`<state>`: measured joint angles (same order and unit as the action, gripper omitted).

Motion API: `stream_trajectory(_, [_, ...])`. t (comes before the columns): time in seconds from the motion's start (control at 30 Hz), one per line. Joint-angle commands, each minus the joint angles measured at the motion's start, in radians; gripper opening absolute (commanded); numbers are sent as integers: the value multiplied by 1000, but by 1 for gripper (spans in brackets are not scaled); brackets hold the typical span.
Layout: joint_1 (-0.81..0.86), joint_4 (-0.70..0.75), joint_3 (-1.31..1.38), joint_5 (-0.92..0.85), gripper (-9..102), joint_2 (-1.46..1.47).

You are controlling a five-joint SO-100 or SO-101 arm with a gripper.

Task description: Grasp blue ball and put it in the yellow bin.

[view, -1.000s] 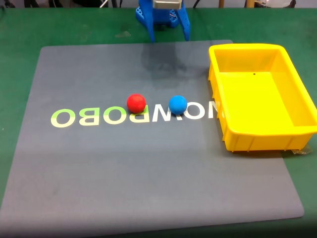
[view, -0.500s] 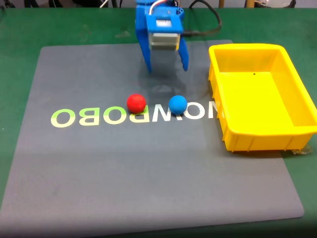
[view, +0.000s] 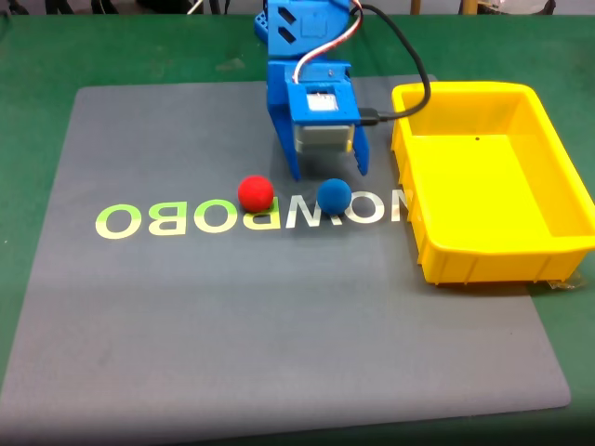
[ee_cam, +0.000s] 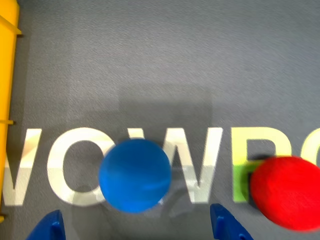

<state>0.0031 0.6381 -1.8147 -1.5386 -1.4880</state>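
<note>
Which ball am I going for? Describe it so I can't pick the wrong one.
On the grey mat, find the white lettering left of the yellow plastic bin in the fixed view. Two small balls sit there; take the matte blue ball nearer the bin, below the open blue gripper, not the red ball.

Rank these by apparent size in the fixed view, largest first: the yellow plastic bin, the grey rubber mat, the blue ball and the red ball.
1. Grey rubber mat, largest.
2. Yellow rectangular plastic bin.
3. Small blue ball and small red ball: they look the same size and lie side by side on the mat, so they are not ranked apart.
</note>
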Motion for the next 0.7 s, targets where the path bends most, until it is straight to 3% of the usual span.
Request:
stream_trajectory(0.0, [-15, -26, 87, 6, 33, 15])
stream_trajectory(0.67, [-28, -29, 264, 8, 29, 239])
